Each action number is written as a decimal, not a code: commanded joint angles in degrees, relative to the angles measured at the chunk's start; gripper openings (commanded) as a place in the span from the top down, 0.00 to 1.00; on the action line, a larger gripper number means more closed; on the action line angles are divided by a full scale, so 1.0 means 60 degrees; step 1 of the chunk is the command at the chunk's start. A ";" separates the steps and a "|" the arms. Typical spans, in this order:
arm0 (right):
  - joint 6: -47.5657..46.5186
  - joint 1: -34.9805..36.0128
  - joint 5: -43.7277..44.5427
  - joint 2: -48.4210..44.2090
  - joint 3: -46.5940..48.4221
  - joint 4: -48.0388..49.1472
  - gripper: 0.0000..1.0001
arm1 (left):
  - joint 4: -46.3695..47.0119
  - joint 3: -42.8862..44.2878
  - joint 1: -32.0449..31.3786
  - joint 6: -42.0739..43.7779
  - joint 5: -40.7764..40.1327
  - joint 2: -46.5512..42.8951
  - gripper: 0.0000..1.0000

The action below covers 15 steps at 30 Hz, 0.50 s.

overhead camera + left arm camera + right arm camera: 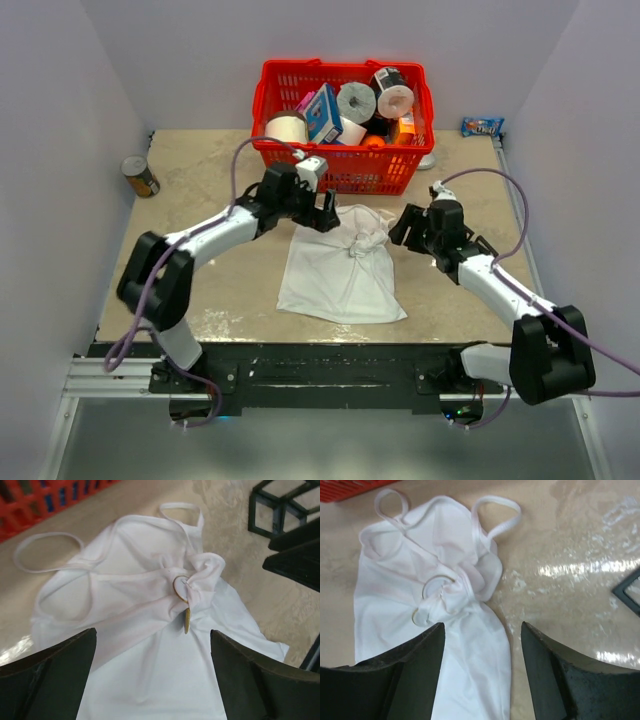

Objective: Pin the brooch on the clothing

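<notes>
Left wrist view: the brooch (186, 620) sits fastened in the bunched middle of the white strappy top (165, 680), between the 2 arms. Left gripper (152, 635) and right gripper (482, 626) gape, released, holding nothing. Best to back away straight, without snagging cloth.

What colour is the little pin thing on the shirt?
Gold. The brooch shows best in the left wrist view.

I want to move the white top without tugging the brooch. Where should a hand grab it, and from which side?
Probably a shoulder strap of the white top, from above, on the side toward the red basket. The straps lie as thin open loops clear of the bunched cloth holding the brooch.
</notes>
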 commanded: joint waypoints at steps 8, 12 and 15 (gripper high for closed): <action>0.0652 0.1945 0.1327 -0.1370 0.0201 -0.4810 0.40 | -0.2552 -0.4992 -0.0091 -0.2195 -0.3853 -0.4901 0.01; 0.1357 0.2591 0.1343 -0.1545 -0.0296 -0.5019 0.41 | -0.2935 -0.5787 -0.0529 -0.3132 -0.3254 -0.5444 0.01; 0.1665 0.2680 0.1474 -0.1750 -0.0633 -0.5281 0.41 | -0.3052 -0.5963 -0.0954 -0.3397 -0.3517 -0.5430 0.05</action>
